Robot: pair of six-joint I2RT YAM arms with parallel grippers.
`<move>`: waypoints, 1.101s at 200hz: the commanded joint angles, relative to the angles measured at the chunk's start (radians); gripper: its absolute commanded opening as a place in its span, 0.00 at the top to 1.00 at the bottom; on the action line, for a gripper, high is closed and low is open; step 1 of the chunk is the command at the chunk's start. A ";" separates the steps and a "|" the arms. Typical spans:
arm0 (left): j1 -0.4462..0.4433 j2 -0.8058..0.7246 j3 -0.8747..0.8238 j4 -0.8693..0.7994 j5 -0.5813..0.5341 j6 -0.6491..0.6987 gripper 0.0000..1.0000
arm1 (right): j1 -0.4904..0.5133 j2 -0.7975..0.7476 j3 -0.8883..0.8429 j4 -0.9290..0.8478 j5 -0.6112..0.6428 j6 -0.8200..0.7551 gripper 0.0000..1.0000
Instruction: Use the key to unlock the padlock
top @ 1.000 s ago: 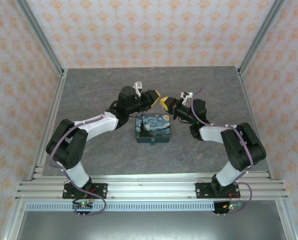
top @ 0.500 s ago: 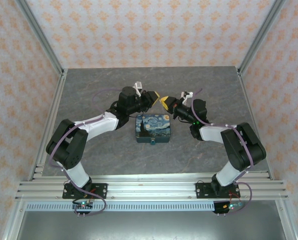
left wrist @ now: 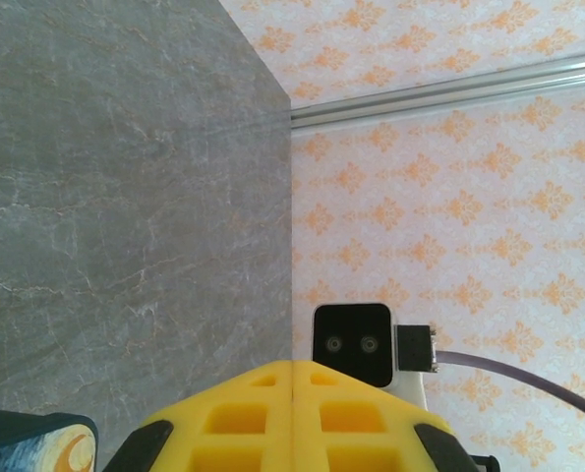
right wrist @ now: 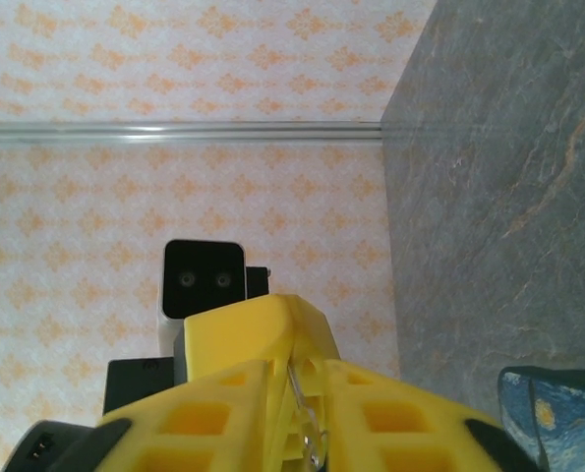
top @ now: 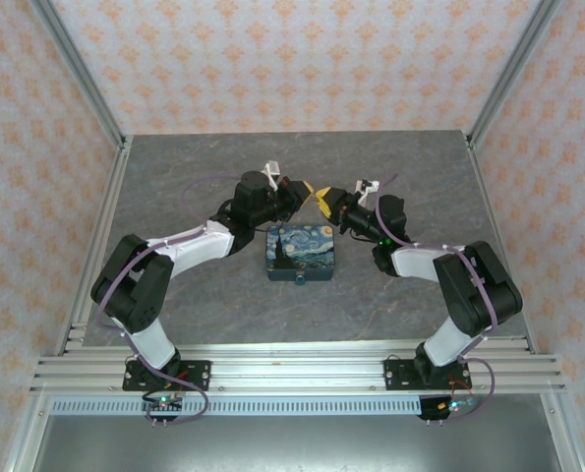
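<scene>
Top external view: The painted box [top: 302,251] sits mid-table [top: 174,177]. The padlock [top: 300,280] is a tiny teal item at the box's 6 o'clock edge; its shackle is too small to make out. The left gripper [top: 299,190] and right gripper [top: 321,200] meet tip to tip at the box's 12 o'clock, above the surface. There is bare table at 9, 12 and 3 o'clock of the box, out to the frame posts at the edges.

Left wrist view: The left gripper [left wrist: 292,393] has its yellow fingers pressed together, seam closed; I cannot tell what, if anything, they pinch. The table edge runs up from 6 o'clock, with the wall [left wrist: 449,216] at 3 o'clock. A box corner [left wrist: 27,442] shows at 7 o'clock.

Right wrist view: The right gripper [right wrist: 297,393] has its fingers narrowly spread, with a thin metal piece [right wrist: 310,433] in the gap; I cannot tell whether they touch it. The left gripper's tip [right wrist: 272,324] meets it at 12 o'clock. The box [right wrist: 557,413] lies at 4 o'clock.
</scene>
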 commanded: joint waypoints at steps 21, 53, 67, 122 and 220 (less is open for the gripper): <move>-0.013 -0.009 0.008 0.042 -0.014 0.008 1.00 | -0.016 -0.034 -0.005 0.022 0.026 -0.025 0.66; -0.013 -0.015 0.005 0.046 -0.018 0.003 1.00 | -0.022 -0.031 0.001 0.024 0.008 -0.043 0.64; -0.014 -0.018 0.004 0.050 -0.023 -0.002 1.00 | -0.022 -0.027 0.001 0.030 -0.001 -0.048 0.66; -0.014 -0.015 -0.008 0.082 -0.041 -0.034 1.00 | -0.015 -0.006 -0.006 0.099 -0.025 -0.026 0.71; -0.014 -0.012 -0.022 0.120 -0.075 -0.064 1.00 | 0.004 -0.001 -0.012 0.115 -0.031 -0.021 0.77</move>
